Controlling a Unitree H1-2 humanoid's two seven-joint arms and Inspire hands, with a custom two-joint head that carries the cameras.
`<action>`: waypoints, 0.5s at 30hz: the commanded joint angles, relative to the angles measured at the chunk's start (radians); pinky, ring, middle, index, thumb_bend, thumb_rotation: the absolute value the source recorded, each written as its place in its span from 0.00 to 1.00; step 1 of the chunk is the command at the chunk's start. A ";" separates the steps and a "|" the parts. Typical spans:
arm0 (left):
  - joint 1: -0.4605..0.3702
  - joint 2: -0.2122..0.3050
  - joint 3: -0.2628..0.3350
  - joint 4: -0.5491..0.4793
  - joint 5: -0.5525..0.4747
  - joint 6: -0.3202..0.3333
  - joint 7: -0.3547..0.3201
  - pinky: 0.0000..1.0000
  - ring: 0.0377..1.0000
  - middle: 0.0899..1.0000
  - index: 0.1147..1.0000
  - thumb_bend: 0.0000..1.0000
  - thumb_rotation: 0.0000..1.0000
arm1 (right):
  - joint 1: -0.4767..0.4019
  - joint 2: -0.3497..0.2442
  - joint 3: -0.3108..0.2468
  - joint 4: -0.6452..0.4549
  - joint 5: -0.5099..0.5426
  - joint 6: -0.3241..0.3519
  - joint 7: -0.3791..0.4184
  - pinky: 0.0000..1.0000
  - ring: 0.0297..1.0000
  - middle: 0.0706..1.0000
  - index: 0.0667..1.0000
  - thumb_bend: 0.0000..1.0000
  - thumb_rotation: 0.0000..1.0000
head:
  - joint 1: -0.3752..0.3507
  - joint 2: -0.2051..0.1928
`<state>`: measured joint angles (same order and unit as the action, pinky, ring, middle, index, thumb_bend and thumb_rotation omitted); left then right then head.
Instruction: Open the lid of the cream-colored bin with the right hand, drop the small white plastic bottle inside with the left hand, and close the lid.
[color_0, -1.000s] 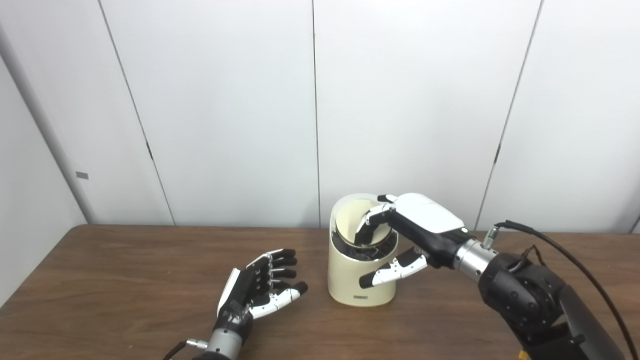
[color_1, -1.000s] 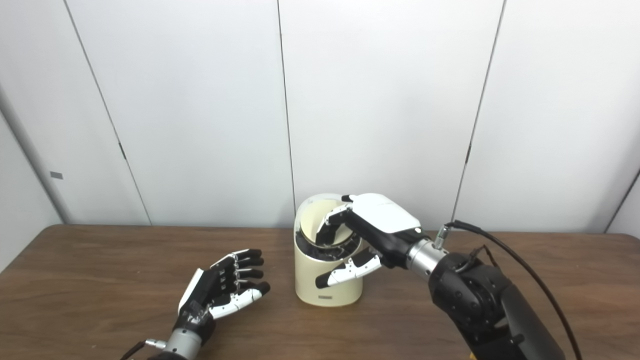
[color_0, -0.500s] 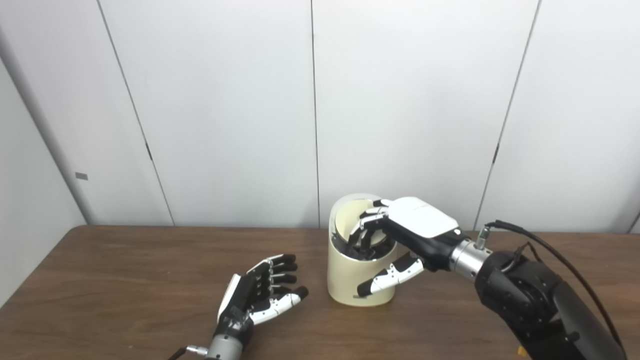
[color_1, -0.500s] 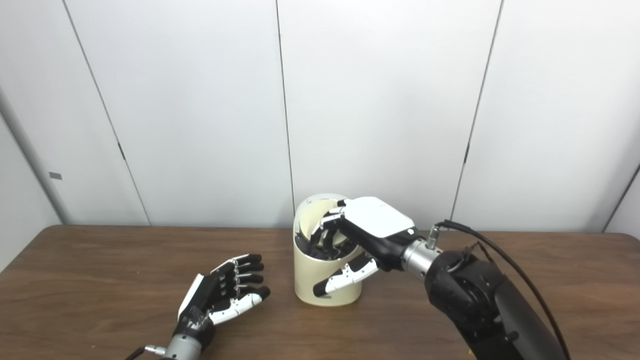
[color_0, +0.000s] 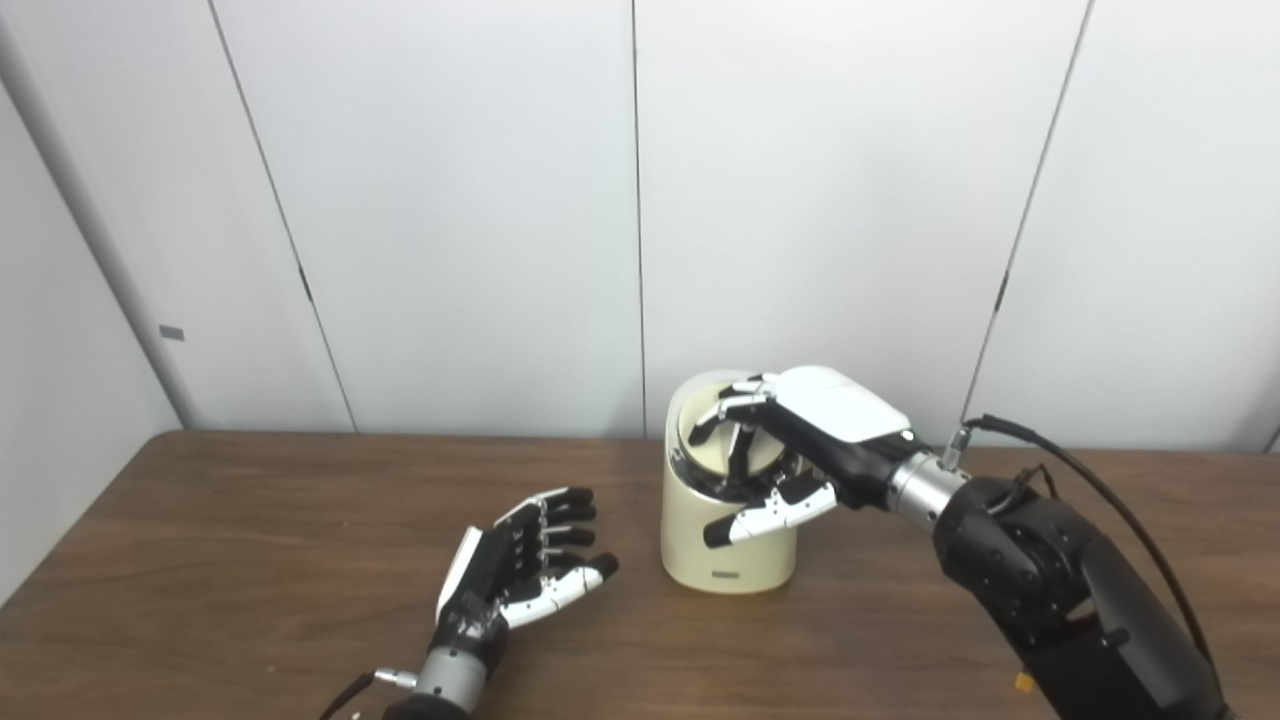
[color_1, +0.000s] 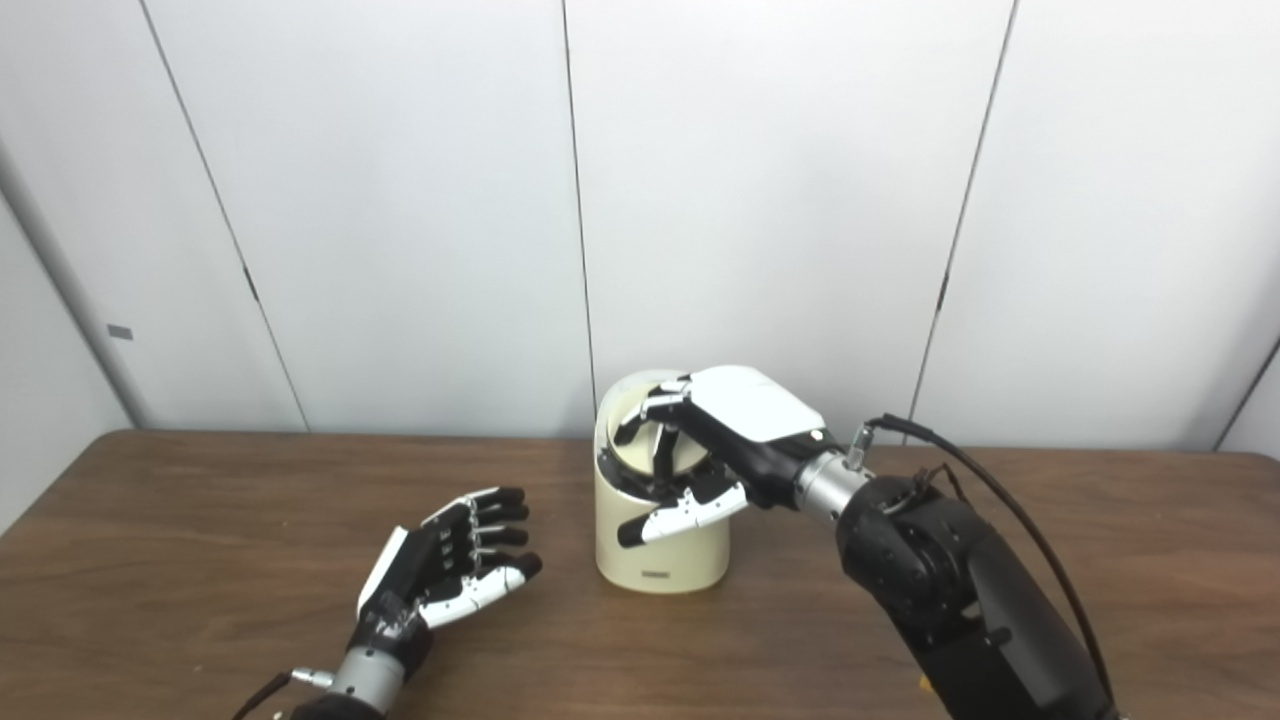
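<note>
With its fingers draped over the top of the cream-colored bin, the right robot hand presses on the lid, thumb stretched across the bin's front wall. Fingers spread and curled on the lid surface, not clamped round anything; whether the lid is fully seated I cannot tell, as a dark gap shows along the rim under the fingers.

Left robot hand rests low over the tabletop, palm facing the bin, fingers apart, holding nothing. Small white plastic bottle: not visible anywhere on the tabletop or in either hand. Presumably inside the bin, though the interior is hidden.

Risks, as judged from here:
- Pressure lands off-centre, toward the left side of the lid. Lid could tilt or swing instead of seating flat.
- Bin is light-looking and stands free. A push with any sideways component may slide or tip it leftward.
- Fingertips sit near the rim gap; one could catch there and drag the lid open on withdrawal.
- Thumb against the front wall may hook the bin when the arm retreats.
</note>
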<state>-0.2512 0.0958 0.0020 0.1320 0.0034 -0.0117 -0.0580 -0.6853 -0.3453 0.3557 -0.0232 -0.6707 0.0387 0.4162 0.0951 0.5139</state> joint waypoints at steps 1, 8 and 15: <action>-0.022 0.005 0.003 -0.040 0.008 -0.015 0.005 0.61 0.68 0.73 0.73 0.73 0.16 | 0.009 -0.029 0.000 0.045 -0.037 0.042 0.016 0.96 0.89 0.73 0.69 0.67 0.62 | 0.001 0.003; -0.020 0.011 0.002 -0.042 0.005 -0.016 0.000 0.61 0.68 0.73 0.73 0.73 0.18 | 0.012 -0.031 0.014 0.041 -0.045 0.041 0.000 0.95 0.89 0.71 0.69 0.65 0.60 | 0.000 0.007; -0.017 0.011 0.004 -0.047 -0.004 -0.012 -0.006 0.62 0.69 0.74 0.73 0.72 0.17 | 0.016 -0.037 0.028 0.041 -0.063 0.032 -0.007 0.95 0.88 0.70 0.69 0.67 0.60 | 0.000 0.009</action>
<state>-0.2473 0.1001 0.0023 0.1281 0.0018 -0.0114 -0.0609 -0.6853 -0.3457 0.3746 -0.0155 -0.6855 0.0384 0.3800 0.0951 0.5216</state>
